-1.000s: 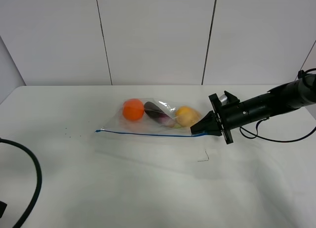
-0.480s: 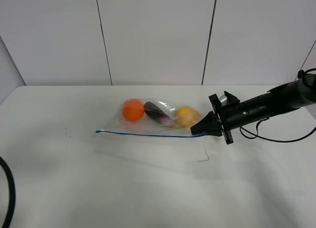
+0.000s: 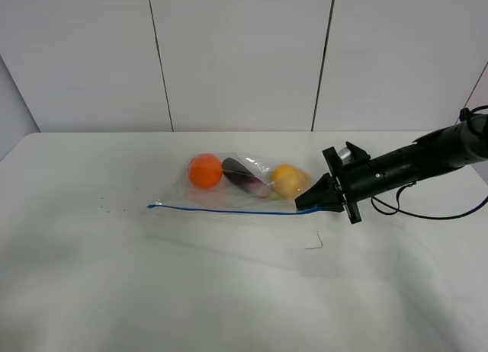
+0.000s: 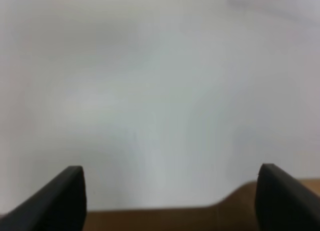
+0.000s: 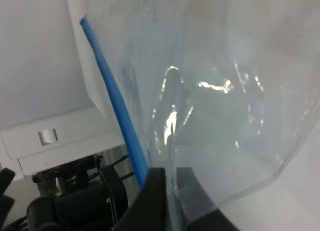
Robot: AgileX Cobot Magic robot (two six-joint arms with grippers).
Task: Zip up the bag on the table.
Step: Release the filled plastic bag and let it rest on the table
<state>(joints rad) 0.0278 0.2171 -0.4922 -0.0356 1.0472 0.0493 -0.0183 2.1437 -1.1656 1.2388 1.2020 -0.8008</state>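
Note:
The clear bag (image 3: 236, 188) lies on the white table (image 3: 191, 283), holding an orange (image 3: 205, 170), a purple eggplant (image 3: 242, 177) and a yellow fruit (image 3: 289, 180). Its blue zip strip (image 3: 221, 209) runs along the near edge. My right gripper (image 3: 304, 205) is shut on the right end of the zip strip. In the right wrist view the fingers (image 5: 157, 191) pinch the clear plastic beside the blue strip (image 5: 117, 116). My left gripper (image 4: 172, 191) is open and empty, out of the exterior view, with only blurred white surface in front of it.
A small dark mark (image 3: 314, 244) lies on the table in front of the right gripper. Tiny dark specks (image 3: 107, 209) sit at the left. White wall panels (image 3: 244, 55) stand behind the table.
The black cable of the left arm at the lower left has left the exterior view. The right gripper and bag have not moved.

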